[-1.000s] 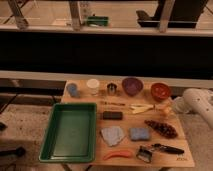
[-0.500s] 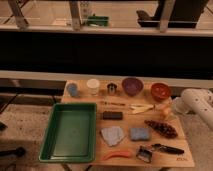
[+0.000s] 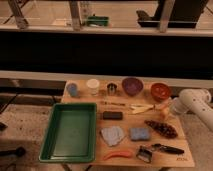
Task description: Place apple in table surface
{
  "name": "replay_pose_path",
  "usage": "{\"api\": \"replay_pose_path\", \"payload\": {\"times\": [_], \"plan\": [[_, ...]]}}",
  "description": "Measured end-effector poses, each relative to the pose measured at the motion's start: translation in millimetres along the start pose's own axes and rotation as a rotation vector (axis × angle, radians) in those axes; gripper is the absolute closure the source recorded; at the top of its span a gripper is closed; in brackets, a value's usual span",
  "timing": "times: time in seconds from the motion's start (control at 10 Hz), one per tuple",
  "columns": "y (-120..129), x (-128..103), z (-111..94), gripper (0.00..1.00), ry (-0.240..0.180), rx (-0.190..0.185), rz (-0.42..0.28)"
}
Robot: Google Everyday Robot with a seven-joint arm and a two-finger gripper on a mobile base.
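The light tan table surface holds many small objects. My white arm reaches in from the right, and its gripper hangs low over the table's right edge, just below the reddish-orange bowl. A small yellow-orange round thing, the apple, shows right at the gripper's tip, close to the tabletop. I cannot tell whether the apple is held or resting on the wood.
A green tray fills the table's left. Along the back stand a blue cup, a white cup, a metal cup and a purple bowl. Dark grapes, a blue sponge and an orange carrot-like thing lie in front.
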Motion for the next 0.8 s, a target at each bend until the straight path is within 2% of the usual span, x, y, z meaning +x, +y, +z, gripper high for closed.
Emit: {"api": "replay_pose_path", "payload": {"times": [0.5,0.8], "plan": [[1.4,0.3,5.6,0.2,0.011,-0.003,-0.007],[-2.8,1.2,-2.7,0.2,0.02,0.028,-0.009]]}}
